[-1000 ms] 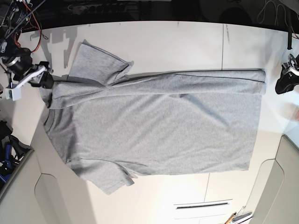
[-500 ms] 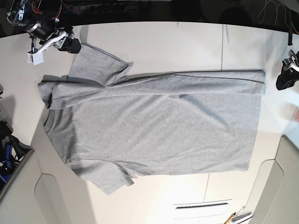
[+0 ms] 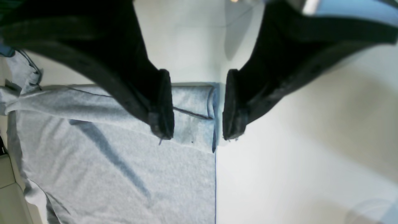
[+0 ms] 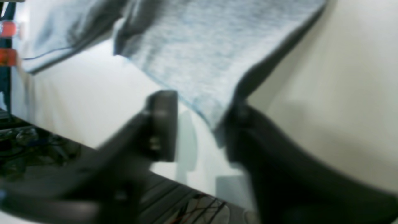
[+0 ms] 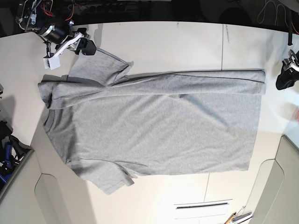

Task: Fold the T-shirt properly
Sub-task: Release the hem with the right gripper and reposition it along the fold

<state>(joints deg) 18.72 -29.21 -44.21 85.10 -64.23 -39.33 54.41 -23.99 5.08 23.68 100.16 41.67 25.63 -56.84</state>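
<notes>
The heather-grey T-shirt lies flat on the white table, plain side up, collar to the left and hem to the right. Its far long edge is folded inward as a band. My right gripper is at the outer corner of the far sleeve. In the right wrist view that sleeve corner sits between the blurred fingers, against one of them, with a gap still showing. My left gripper hovers open just off the folded hem corner, with nothing held.
The table has seams and beige panels at the near corners. Cables and electronics crowd the far left edge. A paper strip lies near the front edge.
My right gripper has travelled from beside the collar shoulder up and right to the far sleeve corner, and its jaws have narrowed. The left arm and the shirt have stayed put.
</notes>
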